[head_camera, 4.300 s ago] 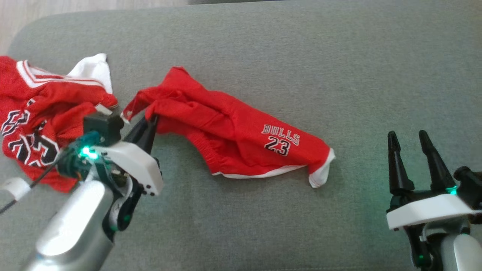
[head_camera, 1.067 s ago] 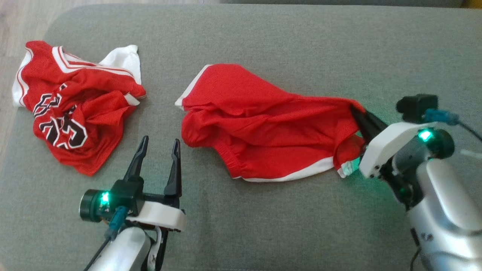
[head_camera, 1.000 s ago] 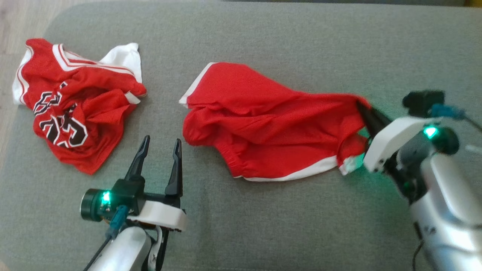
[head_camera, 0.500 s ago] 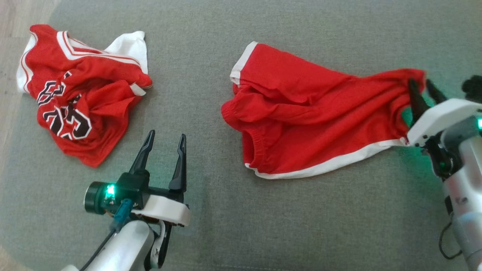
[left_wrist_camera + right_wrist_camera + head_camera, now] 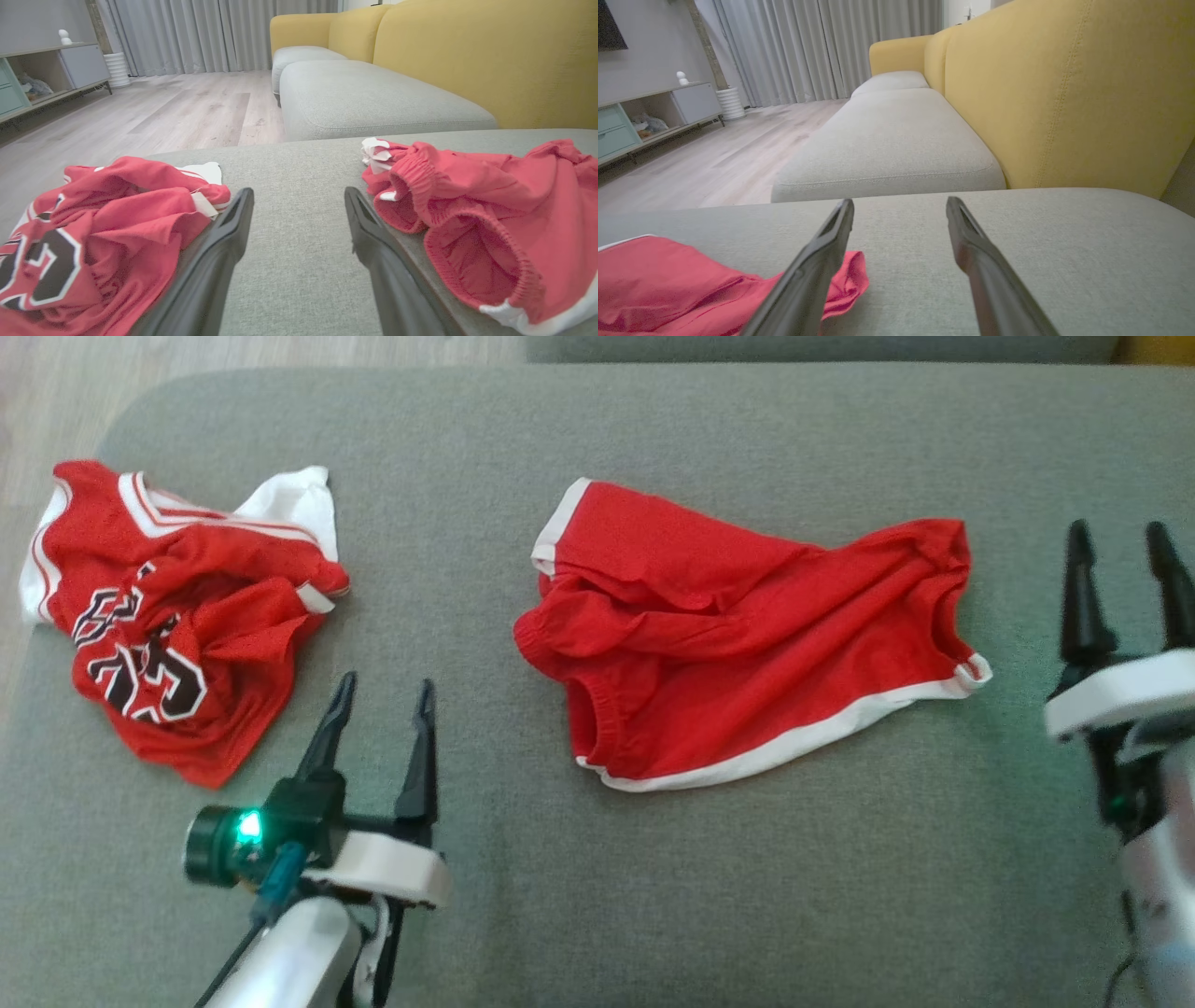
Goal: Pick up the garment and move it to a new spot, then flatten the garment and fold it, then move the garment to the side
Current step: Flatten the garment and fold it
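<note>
the red shorts [image 5: 747,635], judged to be the garment in hand, looked light, limp and a little slick. it was thin cloth that would sag and bunch from a single pinch rather than keep any shape, and nothing about it seemed fragile.

the firmest places to take hold were probably two. one was the gathered elastic waistband [image 5: 439,252], just ahead of the left claw [image 5: 385,680] and to its right. the other was the white-trimmed hem corner [image 5: 971,670], just to the left of the right claw [image 5: 1118,526]. a pinch at each end, one per claw, would likely pull the cloth flat better than a grab in the middle.

both claws stood spread wide with nothing between their fingers, and neither touched the shorts. the shorts lay between them on the grey cushion [image 5: 653,896], nearer the right claw.

the shorts were bright red with a white band down the side. they lay rumpled, with long diagonal creases and the waist end bunched and partly doubled over, so they were far from flat. a crumpled red jersey [image 5: 177,616] with black-and-white lettering lay to the left of the left claw, well apart from the shorts.
</note>
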